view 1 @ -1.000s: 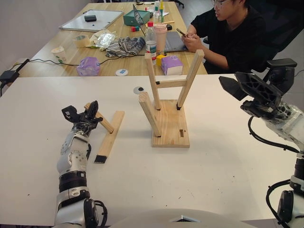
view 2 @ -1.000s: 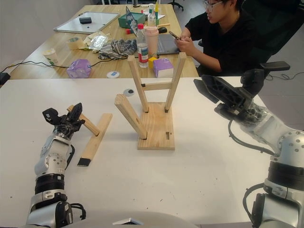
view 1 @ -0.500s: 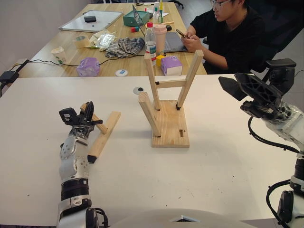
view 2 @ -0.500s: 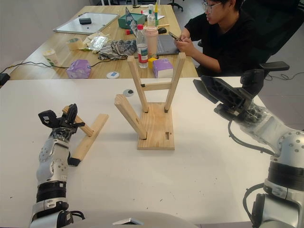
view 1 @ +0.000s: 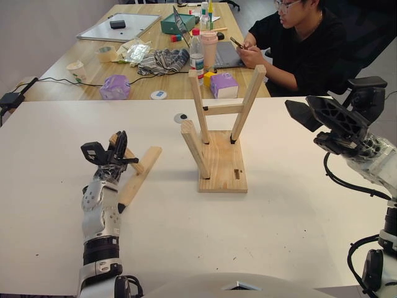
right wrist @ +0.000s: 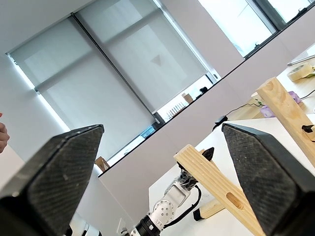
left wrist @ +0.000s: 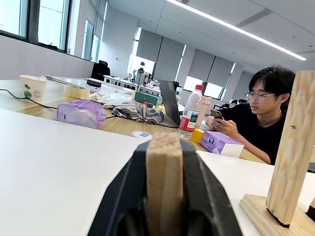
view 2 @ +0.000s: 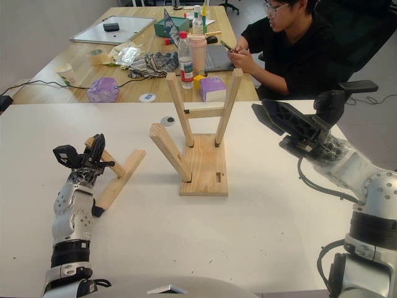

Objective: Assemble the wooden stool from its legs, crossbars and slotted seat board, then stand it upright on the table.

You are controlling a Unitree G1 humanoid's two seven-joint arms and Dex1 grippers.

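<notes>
The slotted seat board (view 1: 224, 169) lies flat on the white table. Two legs (view 1: 248, 102) stand up from it, joined by a crossbar (view 1: 222, 109); a third leg (view 1: 195, 148) leans at its left side. My left gripper (view 1: 110, 151) moves low over the table to the left, shut on a short wooden crossbar (view 1: 131, 161), whose end sits between the fingers (left wrist: 164, 182). A leg (view 1: 138, 177) is joined to that crossbar's other end. My right gripper (view 1: 307, 110) hangs open above the table's right side, fingers wide apart (right wrist: 161, 129), away from the stool.
A small round disc (view 1: 180, 117) lies behind the stool. The wooden table (view 1: 74, 87) beyond carries a bottle (view 1: 197, 53), a purple box (view 1: 224, 85), a laptop and clutter, with a person seated there. Bare white tabletop stretches in front and to the right.
My left gripper shifted slightly with the crossbar, and the joined leg's near end swung a little to the left. The right arm and the stool kept still.
</notes>
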